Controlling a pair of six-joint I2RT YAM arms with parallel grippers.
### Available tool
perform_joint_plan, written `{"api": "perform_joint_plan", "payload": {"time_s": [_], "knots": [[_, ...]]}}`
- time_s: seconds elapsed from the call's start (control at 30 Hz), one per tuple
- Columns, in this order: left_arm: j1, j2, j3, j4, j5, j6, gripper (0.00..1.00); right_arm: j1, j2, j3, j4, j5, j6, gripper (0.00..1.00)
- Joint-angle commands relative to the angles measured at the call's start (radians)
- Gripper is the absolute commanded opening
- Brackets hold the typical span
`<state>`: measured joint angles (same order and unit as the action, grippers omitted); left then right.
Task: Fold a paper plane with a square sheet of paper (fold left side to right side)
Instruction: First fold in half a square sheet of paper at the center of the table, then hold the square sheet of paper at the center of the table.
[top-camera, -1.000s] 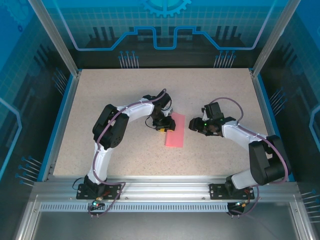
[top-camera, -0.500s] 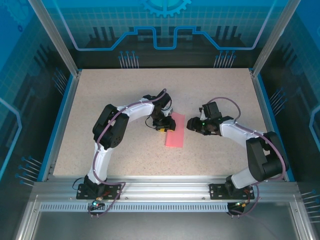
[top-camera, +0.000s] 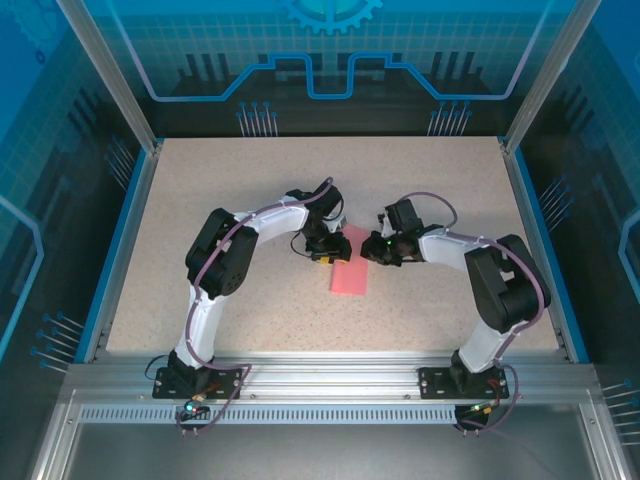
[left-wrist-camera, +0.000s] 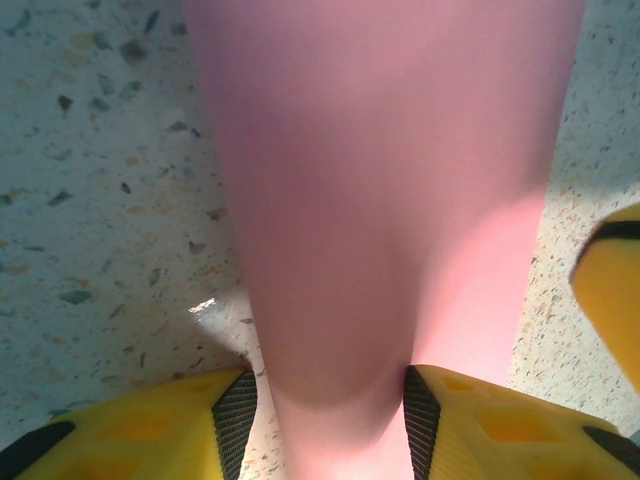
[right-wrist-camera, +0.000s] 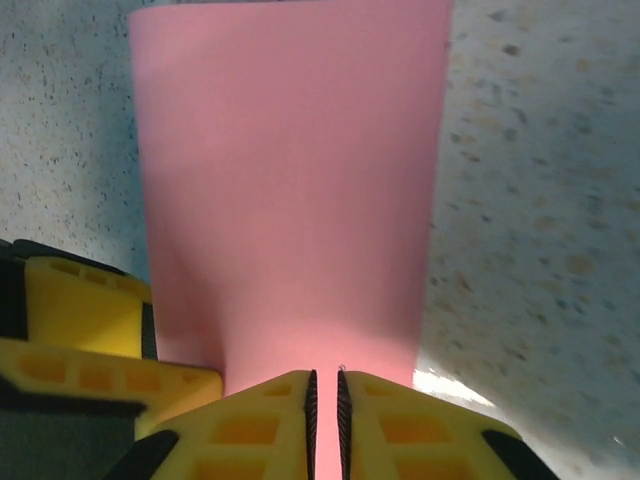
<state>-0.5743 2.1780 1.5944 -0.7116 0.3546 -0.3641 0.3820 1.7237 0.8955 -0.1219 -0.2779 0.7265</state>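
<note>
Plainly, the count is short: one square sheet of paper (top-camera: 350, 268), two arms, two grippers. The sheet is pink-red and lies doubled into a narrow upright strip at the middle of the speckled table (top-camera: 230, 190), its long sides running near to far, between the two arms.

Both grippers meet near the middle of the strip's length. The left gripper (top-camera: 325, 250) is at the middle of the left side and the right gripper (top-camera: 368, 250) at the middle of the right side, just beside each other.

From the left wrist, the left gripper (left-wrist-camera: 325, 400) has its yellow fingers (left-wrist-camera: 150, 430) standing part-way apart. The pink paper fills most of the gap between them, with bare table showing beside the left pad, and it bulges up in a soft curve rather than lying creased. A yellow finger of the other gripper (left-wrist-camera: 612, 290) shows at the right edge.

From the right wrist, the right gripper (right-wrist-camera: 325, 385) has its fingers (right-wrist-camera: 400, 430) pressed almost together, with a thin sliver of pink showing between the pads. The rest of the strip (right-wrist-camera: 290, 180) stretches flat away across the table, its far edge straight. Part of the left gripper's yellow finger (right-wrist-camera: 85, 320) sits against the strip's left side.

As for what holds what, the table carries the sheet, bounded by a blue rim (top-camera: 125, 240) and clear side panels (top-camera: 60, 150).
</note>
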Motion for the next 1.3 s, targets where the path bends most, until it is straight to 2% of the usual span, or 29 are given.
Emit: {"api": "perform_joint_plan", "payload": {"time_s": [0.0,0.5,0.7,0.87,0.97,1.03,1.13,1.27], "knots": [[-0.03,0.079,-0.016,0.007,-0.006,0.01,0.48,0.019,0.04,0.045,-0.025,-0.008,0.003,0.15],[-0.03,0.046,-0.021,0.012,-0.018,0.01,0.5,0.028,0.118,0.053,-0.131,0.055,-0.006,0.13],[-0.006,-0.076,-0.047,0.022,-0.052,0.002,0.56,0.029,0.134,0.05,-0.15,0.068,-0.007,0.13],[0.039,-0.215,-0.09,0.064,-0.051,-0.007,0.64,0.029,0.143,0.049,-0.153,0.073,0.001,0.12],[0.056,-0.278,-0.114,0.101,-0.025,-0.016,0.66,0.029,0.147,0.052,-0.156,0.074,-0.002,0.11],[0.056,-0.287,-0.116,0.116,0.016,-0.015,0.62,0.028,0.147,0.053,-0.16,0.076,-0.005,0.1],[0.057,-0.253,-0.115,0.147,0.116,-0.032,0.46,0.029,0.147,0.053,-0.162,0.077,-0.006,0.1],[0.048,-0.184,-0.11,0.198,0.213,-0.062,0.31,0.029,0.145,0.054,-0.165,0.077,-0.007,0.1]]}}
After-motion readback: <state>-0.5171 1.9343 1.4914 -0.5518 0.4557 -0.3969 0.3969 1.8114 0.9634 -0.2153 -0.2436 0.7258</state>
